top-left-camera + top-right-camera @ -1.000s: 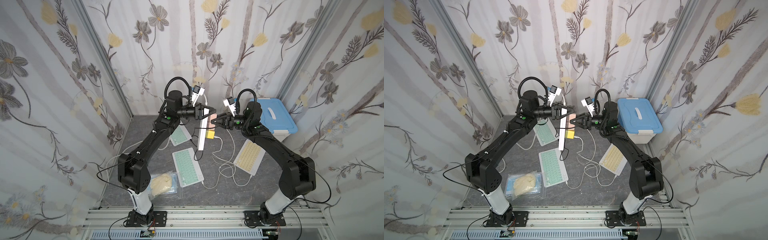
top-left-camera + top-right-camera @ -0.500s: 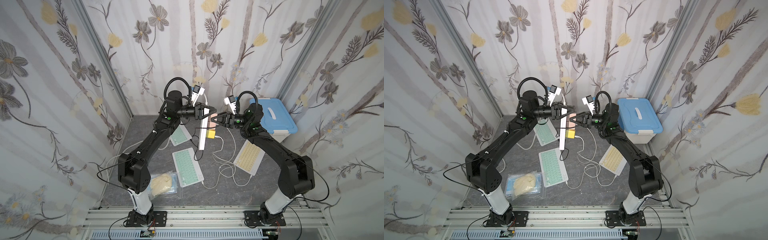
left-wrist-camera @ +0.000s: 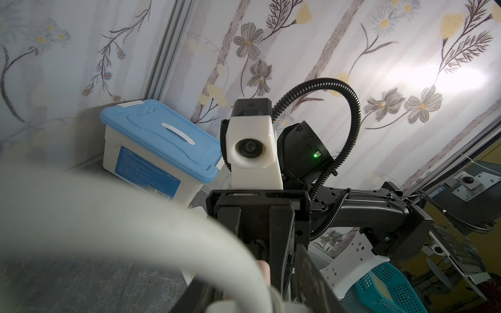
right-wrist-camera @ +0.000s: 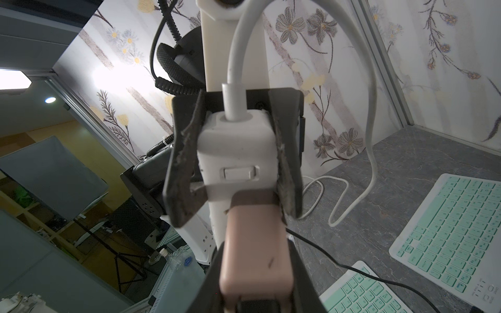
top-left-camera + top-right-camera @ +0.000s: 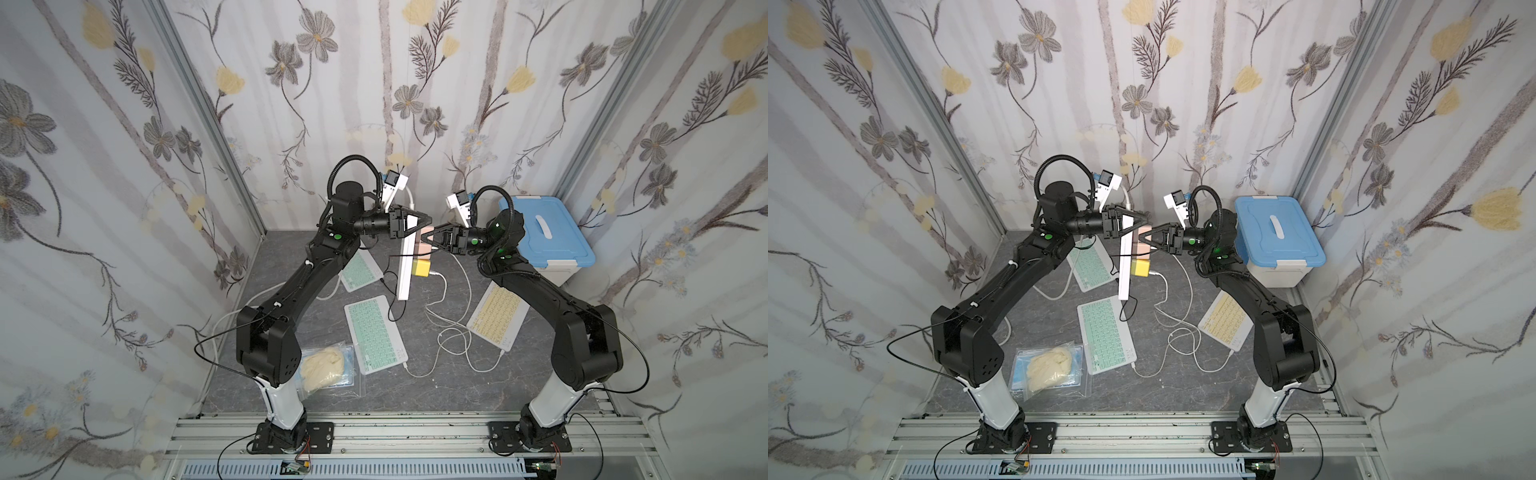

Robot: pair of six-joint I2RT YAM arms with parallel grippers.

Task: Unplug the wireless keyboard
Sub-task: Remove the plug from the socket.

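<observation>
Floral wallpaper closes in a grey marbled floor point(image 5: 436, 390), and in both top views the two arms meet above it at the centre of the frame. There the left gripper point(image 5: 422, 220) is clamped on the switch end of a white power strip point(image 5: 403, 278), holding that end up so the strip slants down toward the lower centre. Whether its far end touches the floor I cannot tell.

Facing it, the right gripper point(image 5: 427, 241) has a pink adapter point(image 4: 254, 271) between its fingers. In the right wrist view they lie against both sides of the block, so it reads as pinched. A second pink adapter sits in the strip just below the gripped one, and a yellow adapter below that.

On the floor lie a mint keyboard point(image 5: 376, 332) at lower centre, a second mint keyboard point(image 5: 360, 270) beside the left arm, and a yellow keyboard point(image 5: 496, 318) right of centre. Thin cables point(image 5: 453, 340) loop between them, and I cannot trace which one feeds the gripped adapter.

The step in hand looks like seizing the plug. The next move probably calls for a straight pull off the strip's face while the left arm braces, since a sideways twist could bind the prongs.
</observation>
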